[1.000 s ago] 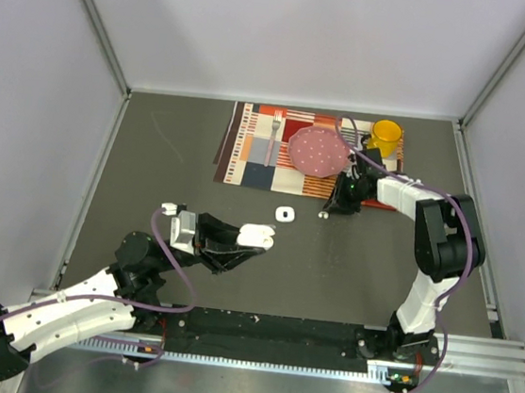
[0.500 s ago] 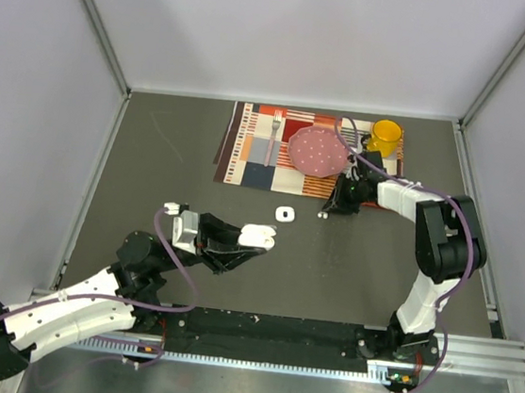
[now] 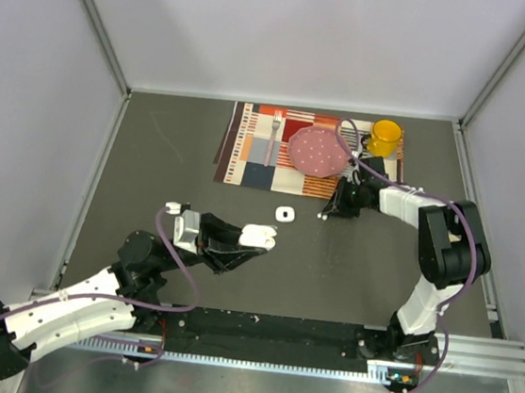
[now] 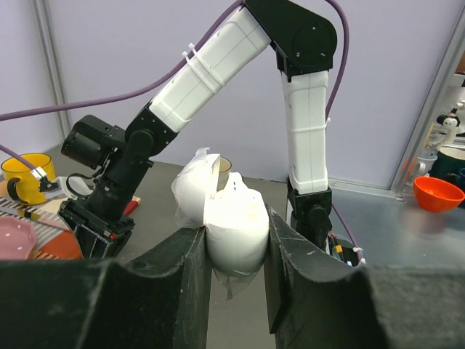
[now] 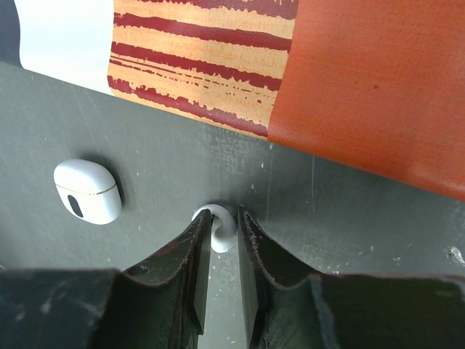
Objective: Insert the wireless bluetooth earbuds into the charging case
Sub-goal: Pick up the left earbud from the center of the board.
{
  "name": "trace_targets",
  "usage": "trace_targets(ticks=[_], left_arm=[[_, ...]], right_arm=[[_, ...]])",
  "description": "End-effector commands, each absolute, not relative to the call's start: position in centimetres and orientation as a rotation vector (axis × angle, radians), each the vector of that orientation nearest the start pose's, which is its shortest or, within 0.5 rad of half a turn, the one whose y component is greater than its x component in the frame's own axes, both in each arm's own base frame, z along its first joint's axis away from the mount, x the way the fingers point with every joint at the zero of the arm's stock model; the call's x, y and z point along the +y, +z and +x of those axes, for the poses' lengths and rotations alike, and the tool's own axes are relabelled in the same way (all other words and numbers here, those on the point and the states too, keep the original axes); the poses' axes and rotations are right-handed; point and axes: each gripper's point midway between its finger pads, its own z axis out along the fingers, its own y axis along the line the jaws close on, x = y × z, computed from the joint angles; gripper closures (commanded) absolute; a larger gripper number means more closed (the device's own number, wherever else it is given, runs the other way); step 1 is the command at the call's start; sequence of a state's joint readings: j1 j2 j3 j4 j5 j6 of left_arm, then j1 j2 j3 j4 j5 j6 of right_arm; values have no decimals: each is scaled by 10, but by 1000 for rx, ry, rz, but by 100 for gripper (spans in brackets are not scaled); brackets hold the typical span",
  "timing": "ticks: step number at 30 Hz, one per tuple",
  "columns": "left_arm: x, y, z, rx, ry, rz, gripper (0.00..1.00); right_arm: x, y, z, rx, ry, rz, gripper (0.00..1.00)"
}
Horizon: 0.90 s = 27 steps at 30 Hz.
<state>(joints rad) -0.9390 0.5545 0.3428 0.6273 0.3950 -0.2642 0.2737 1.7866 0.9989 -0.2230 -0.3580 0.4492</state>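
earbud on the table at right gripper tips; left gripper clamped on open charging case.

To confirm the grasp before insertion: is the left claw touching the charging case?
Touching. In the left wrist view the left claw presses both fingers against the charging case, no gap.

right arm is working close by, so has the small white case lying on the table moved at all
No. The small white case lies in the same spot as before, just off the near edge of the striped placemat.
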Motion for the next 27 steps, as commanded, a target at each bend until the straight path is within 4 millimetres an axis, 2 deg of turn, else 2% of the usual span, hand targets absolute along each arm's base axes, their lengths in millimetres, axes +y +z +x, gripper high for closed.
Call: trace_targets(ticks=[1,18,27], left_arm=[[-267,326,98,1000,-1290,747,100],[-265,324,99,1013,-1296,730,100],[-266,323,98,1020,-1304,731,100]], right_arm=[[165,8,331,2711,644,99,77],[170,7,326,2679,709,68,76],[176,13,327,2633,752,31,75]])
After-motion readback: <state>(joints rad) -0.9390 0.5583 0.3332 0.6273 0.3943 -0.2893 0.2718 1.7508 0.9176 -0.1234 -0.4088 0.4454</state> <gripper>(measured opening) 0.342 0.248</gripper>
